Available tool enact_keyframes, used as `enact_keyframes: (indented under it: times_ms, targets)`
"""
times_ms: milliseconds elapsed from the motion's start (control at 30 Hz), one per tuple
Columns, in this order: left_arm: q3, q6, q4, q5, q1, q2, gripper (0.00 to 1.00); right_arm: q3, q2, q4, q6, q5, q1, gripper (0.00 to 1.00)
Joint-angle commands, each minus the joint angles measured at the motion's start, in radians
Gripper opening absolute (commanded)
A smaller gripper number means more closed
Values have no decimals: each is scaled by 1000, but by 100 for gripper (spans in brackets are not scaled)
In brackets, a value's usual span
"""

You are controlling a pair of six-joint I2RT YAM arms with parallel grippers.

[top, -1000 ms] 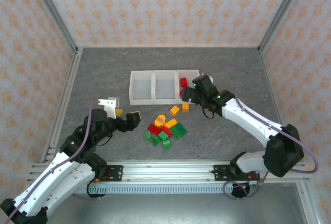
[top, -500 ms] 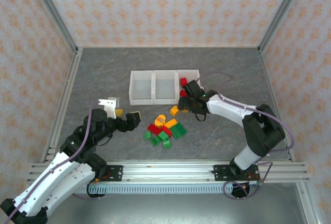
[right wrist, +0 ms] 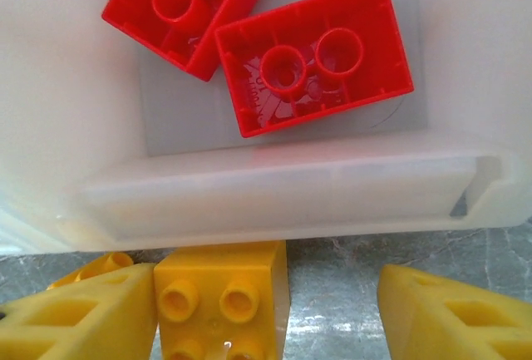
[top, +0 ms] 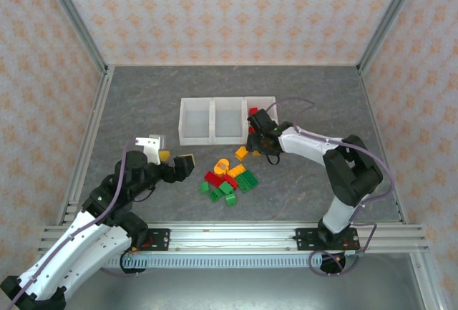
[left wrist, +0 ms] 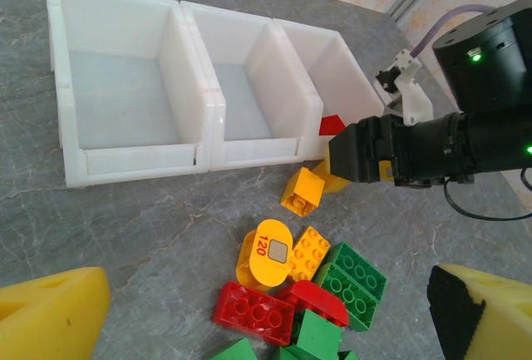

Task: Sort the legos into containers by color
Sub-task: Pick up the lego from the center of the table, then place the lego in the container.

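Three joined white containers (top: 227, 120) stand mid-table; the right one (right wrist: 291, 194) holds two red legos (right wrist: 316, 65). My right gripper (right wrist: 266, 327) is low at that bin's front wall, straddling a yellow brick (right wrist: 220, 306). Its left finger (right wrist: 75, 314) touches the brick, while the right finger (right wrist: 453, 314) stands apart across a strip of bare table, so the gripper is open. A pile of red, green and orange-yellow legos (top: 227, 177) lies in front of the bins. Left of the pile my left gripper (top: 175, 160) hovers open and holds nothing.
The left and middle bins (left wrist: 125, 86) hold no bricks. A loose yellow brick (left wrist: 302, 191) lies near the right gripper's black body (left wrist: 374, 152). A round orange piece marked 120 (left wrist: 270, 252) tops the pile. Metal frame posts and patterned walls ring the table.
My right gripper has come down and leftward from over the right bin to the table in front of it, and its jaws have narrowed around the yellow brick. The left arm has not moved.
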Motion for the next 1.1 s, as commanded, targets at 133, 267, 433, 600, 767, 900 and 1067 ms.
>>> enact_keyframes:
  times_ms: [133, 267, 433, 600, 767, 900, 1067]
  targets:
    - [6, -6, 13, 14, -8, 1, 99, -29, 28, 21, -10, 59, 5, 60]
    - [7, -7, 12, 14, -9, 3, 99, -21, 20, -9, -26, 80, 8, 44]
    - [7, -8, 11, 12, -8, 7, 99, 12, -46, -80, -43, 91, 14, 32]
    - [7, -8, 12, 13, -9, 14, 99, 88, -158, -149, -49, 60, 28, 28]
    - [8, -3, 14, 26, -9, 17, 99, 221, -175, -146, -83, 5, 28, 29]
    - [8, -2, 14, 26, -8, 17, 99, 364, -77, -136, -114, -21, 29, 29]
    - [5, -3, 15, 25, -8, 5, 99, 531, 98, -119, -133, -96, 29, 28]
